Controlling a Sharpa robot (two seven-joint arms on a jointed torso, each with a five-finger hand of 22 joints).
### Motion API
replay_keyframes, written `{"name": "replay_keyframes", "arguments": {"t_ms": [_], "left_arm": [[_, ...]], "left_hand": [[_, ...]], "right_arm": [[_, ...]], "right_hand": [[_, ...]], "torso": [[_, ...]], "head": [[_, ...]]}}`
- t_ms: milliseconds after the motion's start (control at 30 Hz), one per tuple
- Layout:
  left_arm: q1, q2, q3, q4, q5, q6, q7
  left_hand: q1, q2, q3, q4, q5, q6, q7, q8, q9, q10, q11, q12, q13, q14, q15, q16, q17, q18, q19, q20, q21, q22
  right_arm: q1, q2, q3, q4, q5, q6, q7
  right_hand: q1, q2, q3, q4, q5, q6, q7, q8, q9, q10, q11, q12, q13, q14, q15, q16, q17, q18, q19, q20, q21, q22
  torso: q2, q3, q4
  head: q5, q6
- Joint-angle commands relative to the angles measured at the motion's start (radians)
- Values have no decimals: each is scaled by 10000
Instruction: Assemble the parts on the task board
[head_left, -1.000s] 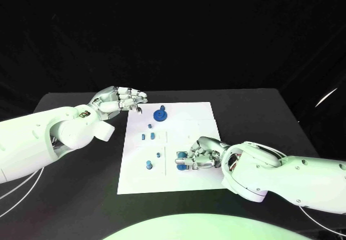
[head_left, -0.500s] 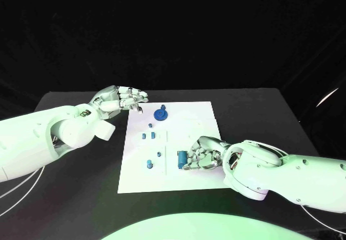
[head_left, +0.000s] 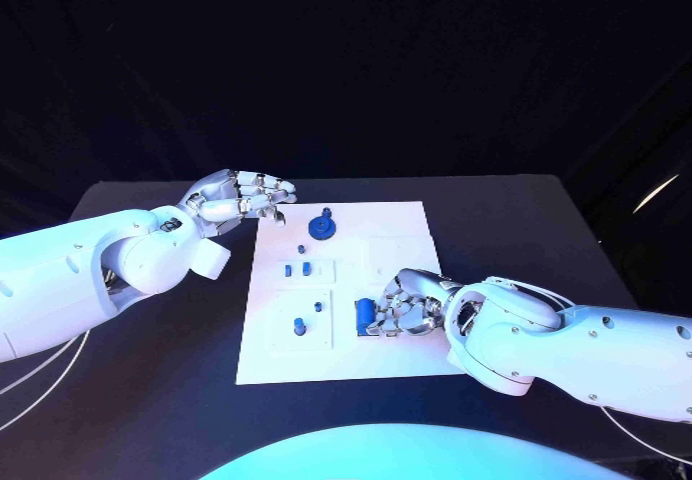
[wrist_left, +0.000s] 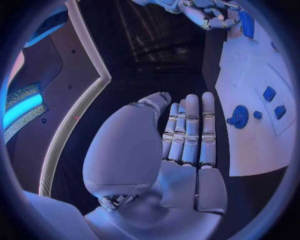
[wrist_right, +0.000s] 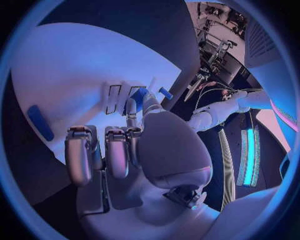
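Near the task board's (head_left: 375, 225) right edge, toward its near corner, the right hand (head_left: 408, 305) rests with fingers curled round a blue part (head_left: 366, 317) lying on its side, its long axis running board-near to board-far, just beside the hand toward the board's middle. Off the far left corner over the bench (head_left: 534, 215), the left hand (head_left: 238, 198) hovers half-curled and empty, well apart. Left wrist view shows that hand's bare palm (wrist_left: 181, 150) plainly; the head view cannot.
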Motion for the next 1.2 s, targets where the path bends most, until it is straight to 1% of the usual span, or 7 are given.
{"name": "replay_keyframes", "arguments": {"t_ms": [33,233,467,633,867,1000,1200], "left_arm": [[4,6,6,24,58,202,26],[4,-3,6,20,58,217,7],[4,-12,5,20,58,224,2],[4,-14,5,19,58,220,0],[4,-21,5,17,58,216,-3],[4,-24,5,18,58,216,-5],[4,-26,5,19,58,214,-5]], "left_hand": [[32,86,47,-4,-5,55,9,-30,-7,8,8,-40,-13,-54,-3,39,15,115,-44,12,32,9],[25,100,49,1,-10,62,14,-29,-5,10,13,-44,-13,-56,1,38,18,112,-48,12,41,22],[25,100,49,1,-10,62,14,-29,-5,10,13,-44,-13,-56,1,38,18,112,-48,12,41,22],[25,100,49,1,-10,62,14,-29,-5,10,13,-44,-13,-56,1,38,18,112,-48,12,41,22],[25,100,49,1,-10,62,14,-29,-5,10,13,-44,-13,-56,1,38,18,112,-48,12,41,22],[18,117,52,5,-13,75,14,-24,-2,20,12,-46,-11,-58,3,39,21,111,-56,13,50,37],[18,117,52,5,-13,75,14,-24,-2,20,12,-46,-11,-58,3,39,21,111,-56,13,50,37]], "right_arm": [[-3,3,1,-80,-211,133,-132],[-3,-20,1,-122,-182,19,-104],[-4,-28,1,-107,-68,234,20],[-4,-36,1,-110,-12,487,75],[-4,-63,0,-78,4,579,159],[-5,-85,0,-66,-22,493,178],[-6,-71,0,-92,-85,369,148]], "right_hand": [[92,227,123,4,133,56,-35,-10,-16,795,-77,-69,2295,980,-77,-13,2316,-88,886,-88,36,2461],[381,284,441,-40,115,55,-81,10,-18,805,-120,-55,2307,979,-116,-16,2310,-93,893,-121,62,2467],[402,101,522,-6,36,53,-68,23,-18,807,-115,-53,2310,980,-118,-13,2318,-91,890,-131,53,2465],[-51,-463,340,36,-95,76,-5,42,-30,801,-58,-69,2304,979,-71,-16,2312,-88,884,-102,33,2460],[-763,-1384,121,67,-653,125,29,122,-3,787,-22,-102,2289,980,-37,-16,2318,-86,879,-65,19,2456],[-762,-1416,161,55,-650,131,19,134,4,794,-29,-89,2297,981,-42,-13,2325,-88,882,-67,31,2459],[-733,-1252,338,57,-641,137,8,157,15,801,-41,-79,2304,983,-53,-10,2334,-91,887,-76,47,2464]], "torso": [[-5,-10,-5],[-5,3,4],[-5,-1,-5],[-7,-3,-9],[-6,0,-4],[-3,-2,-4],[-5,-3,-3]], "head": [[-5,-25],[-6,-35],[17,-30],[28,-27],[37,-35],[38,-42],[55,-39]]}}
